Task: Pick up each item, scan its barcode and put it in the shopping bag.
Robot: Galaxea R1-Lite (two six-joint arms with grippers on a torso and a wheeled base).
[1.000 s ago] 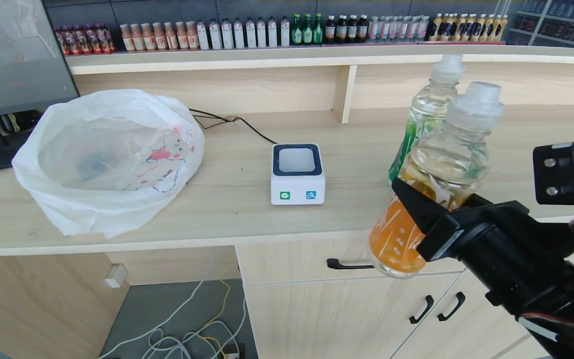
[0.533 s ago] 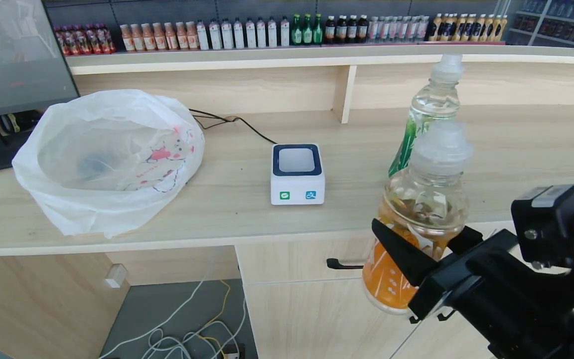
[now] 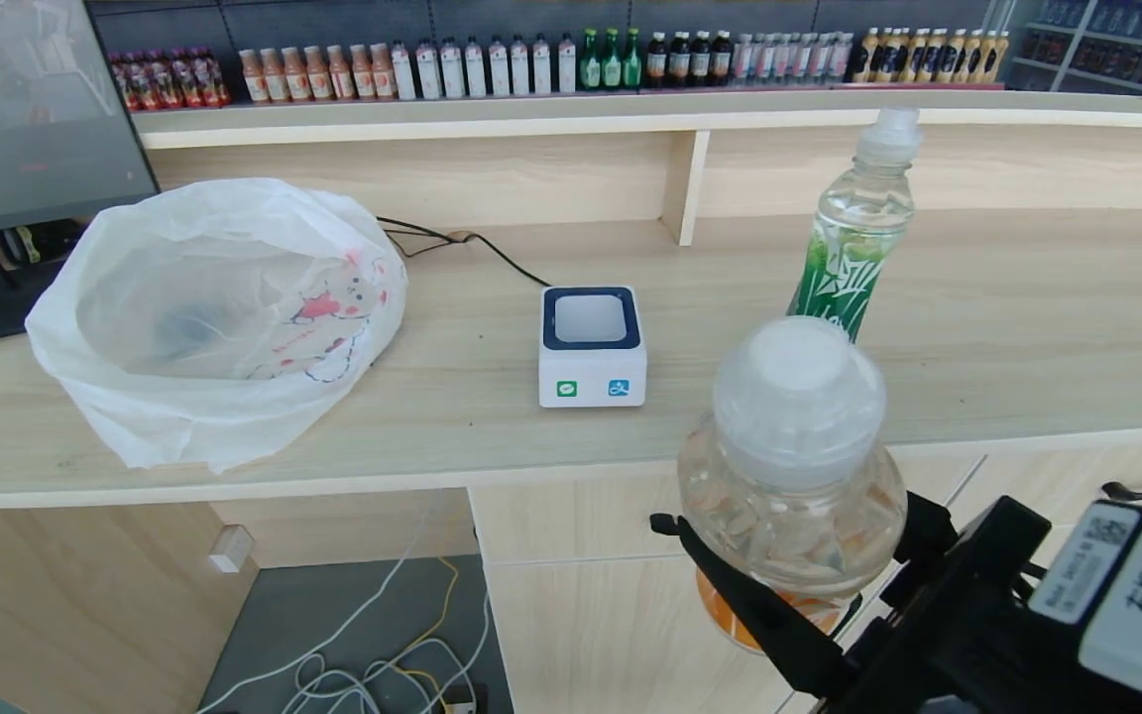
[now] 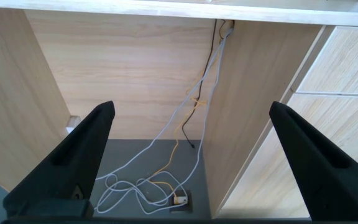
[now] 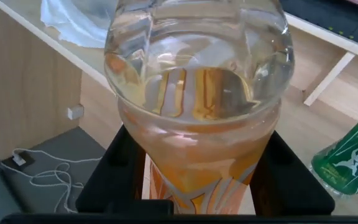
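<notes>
Left gripper (image 4: 191, 106) hung with jaws wide apart. Between and beyond them, cables (image 4: 213, 56) trailed down a wooden recess (image 4: 129, 68) onto dark floor (image 4: 138, 154).

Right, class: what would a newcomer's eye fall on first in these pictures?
The orange-labelled bottle, shut in the right claw, looms close in front of the counter. Behind it a green-labelled bottle stands upright on the counter, with the white scanner at the middle and the open shopping bag to the left.
</notes>
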